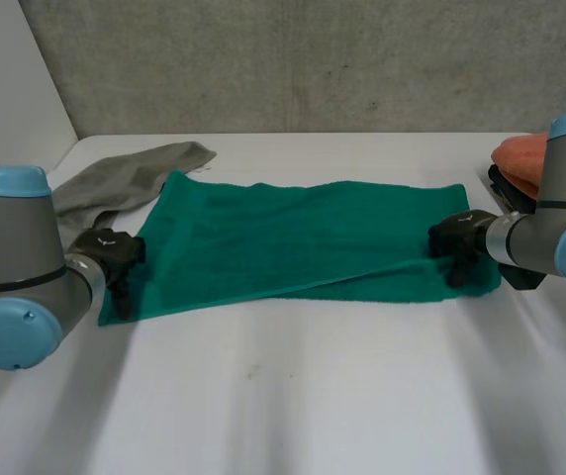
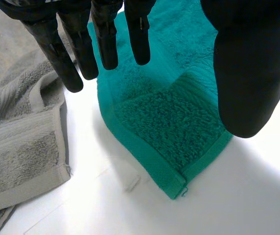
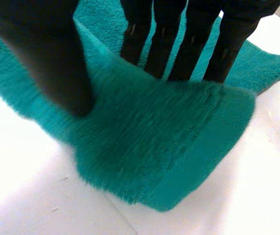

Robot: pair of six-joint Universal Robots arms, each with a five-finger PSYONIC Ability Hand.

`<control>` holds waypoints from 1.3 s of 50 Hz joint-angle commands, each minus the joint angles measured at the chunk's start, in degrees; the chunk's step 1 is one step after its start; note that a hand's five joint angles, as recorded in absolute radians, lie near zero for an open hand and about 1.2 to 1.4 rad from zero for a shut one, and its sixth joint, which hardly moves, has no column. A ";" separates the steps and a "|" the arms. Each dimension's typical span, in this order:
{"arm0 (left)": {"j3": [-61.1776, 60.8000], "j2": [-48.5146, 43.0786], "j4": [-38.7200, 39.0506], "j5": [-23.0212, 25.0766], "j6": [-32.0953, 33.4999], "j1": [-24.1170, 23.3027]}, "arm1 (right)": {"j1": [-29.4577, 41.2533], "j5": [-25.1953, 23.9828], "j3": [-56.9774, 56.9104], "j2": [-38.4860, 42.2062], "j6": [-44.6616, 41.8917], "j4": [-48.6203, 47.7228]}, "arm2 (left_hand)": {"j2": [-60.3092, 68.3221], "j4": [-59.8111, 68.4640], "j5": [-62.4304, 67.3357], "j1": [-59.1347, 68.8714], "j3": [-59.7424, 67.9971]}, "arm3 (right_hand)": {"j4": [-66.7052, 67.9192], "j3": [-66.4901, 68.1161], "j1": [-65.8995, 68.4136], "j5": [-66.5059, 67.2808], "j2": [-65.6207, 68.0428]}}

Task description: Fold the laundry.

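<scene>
My L arm comes in low from the near-left w/ the L hand at the green towel's near-left corner. In the L wrist view that hand is spread wide, fingers straight and well apart from the thumb, holding nothing; the towel corner lies flat on the surface beneath the gap. A grey towel sits just beside the fingers, rumpled, apart from the green one. My R arm reaches in from the right, R hand at the towel's near-right end. In the R wrist view the hand pinches the cloth: thumb on one side, fingers on the other, a ridge of towel raised btwn them. The towel lies spread across the surface btwn both hands, top layer askew over the lower. An orange cloth sits behind the R arm.
</scene>
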 commanded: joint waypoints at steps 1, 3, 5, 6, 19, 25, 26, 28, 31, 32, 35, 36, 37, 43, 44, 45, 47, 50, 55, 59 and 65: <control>-0.84 1.10 0.03 0.08 -0.10 0.42 | -0.52 0.43 4.09 -4.71 2.20 -4.77 | 3.16 2.98 2.88 3.32 3.18 | 22.21 22.08 24.07 22.34 21.50; -1.19 1.54 0.12 0.08 -0.10 0.34 | -0.96 0.16 9.26 -8.73 3.08 -7.83 | 2.82 2.65 2.54 2.98 2.84 | 22.21 22.08 24.07 22.34 21.50; -1.46 1.81 0.21 0.08 -0.10 0.34 | -1.31 -0.01 12.88 -12.35 3.35 -10.83 | 2.65 2.47 2.37 2.81 2.67 | 22.21 22.08 24.07 22.34 21.50; -1.54 1.89 0.21 0.08 -0.10 0.34 | -1.57 -0.01 14.72 -13.93 3.43 -12.32 | 2.49 2.31 2.20 2.65 2.50 | 22.21 22.08 24.07 22.34 21.50; -2.77 1.11 0.91 1.05 0.78 0.42 | -2.46 -0.54 33.72 -24.76 -1.75 -23.15 | 1.64 1.46 1.36 1.80 1.66 | 22.21 22.08 24.07 22.34 21.50; -4.80 1.19 1.18 3.41 2.27 0.69 | -3.60 -1.68 38.99 -26.95 -2.63 -22.71 | 11.38 11.20 11.10 11.54 11.40 | 22.21 22.08 24.07 22.34 21.50; -5.15 1.19 1.44 4.64 2.54 0.77 | -3.77 -2.21 40.30 -27.91 -2.72 -22.97 | 14.40 14.22 14.12 14.56 14.41 | 22.21 22.08 24.07 22.34 21.50; -5.50 1.10 1.70 5.70 2.63 0.95 | -3.95 -2.82 41.19 -28.53 -2.63 -23.32 | 19.78 19.60 19.50 19.94 19.80 | 22.21 22.08 24.07 22.34 21.50; -5.68 0.75 2.67 7.37 2.80 1.13 | -4.04 -3.79 42.43 -29.24 -2.28 -24.11 | 26.70 26.52 26.42 26.86 26.72 | 22.21 22.08 24.07 22.34 21.50; -5.68 0.58 2.84 7.55 2.89 1.21 | -4.04 -3.88 42.60 -29.33 -2.10 -24.29 | 26.71 26.53 26.43 26.87 26.72 | 22.21 22.08 24.07 22.34 21.50; -5.24 -0.21 3.46 7.64 2.98 1.39 | -3.95 -4.06 43.13 -29.15 -1.58 -24.82 | 23.70 23.52 23.41 23.86 23.71 | 22.21 22.08 24.07 22.34 21.50; -5.06 -0.48 3.72 7.64 3.07 1.39 | -3.95 -4.06 43.30 -29.15 -1.49 -24.90 | 21.18 21.00 20.90 21.34 21.20 | 22.21 22.08 24.07 22.34 21.50; -4.80 -1.00 4.16 7.64 3.33 1.30 | -3.95 -4.14 43.65 -29.15 -1.40 -24.90 | 17.33 17.15 17.04 17.49 17.34 | 22.21 22.08 24.07 22.34 21.50; -4.01 -2.94 6.27 7.73 5.00 1.13 | -3.77 -4.14 44.80 -29.33 -1.40 -26.13 | 17.29 17.11 17.01 17.45 17.30 | 22.21 22.08 24.07 22.34 21.50; -3.83 -3.20 6.62 7.81 5.26 1.13 | -3.77 -4.14 44.89 -29.33 -1.31 -26.39 | 17.29 17.11 17.01 17.45 17.30 | 22.21 22.08 24.07 22.34 21.50; -3.48 -3.72 7.23 7.73 5.87 0.95 | -3.69 -4.14 45.24 -29.50 -1.40 -26.66 | 17.29 17.11 17.01 17.45 17.30 | 22.21 22.08 24.07 22.34 21.50; -3.04 -4.17 7.77 7.73 6.40 0.69 | -3.69 -4.14 45.50 -29.50 -1.40 -27.01 | 17.45 17.27 17.17 17.61 17.47 | 22.21 22.08 24.07 22.34 21.50; -2.16 -4.70 8.29 7.90 6.93 0.34 | -3.69 -4.23 46.03 -29.50 -1.31 -27.36 | 22.32 22.14 22.04 22.48 22.34 | 22.21 22.08 24.07 22.34 21.50; -0.41 -6.01 9.08 8.08 6.93 -0.02 | -3.77 -4.23 46.64 -29.94 -1.40 -27.89 | 36.43 36.25 36.15 36.59 36.45 | 22.21 22.08 24.07 22.34 21.50; 1.09 -6.63 9.18 7.99 7.46 0.07 | -3.86 -4.49 47.78 -31.43 -1.66 -27.72 | 57.81 57.63 57.53 57.97 57.83 | 22.21 22.08 24.07 22.34 21.50; -1.19 -1.54 8.91 6.59 7.20 0.42 | -4.30 -5.02 50.24 -35.30 -2.63 -27.80 | 57.81 57.63 57.53 57.97 57.83 | 22.21 22.08 24.07 22.34 21.50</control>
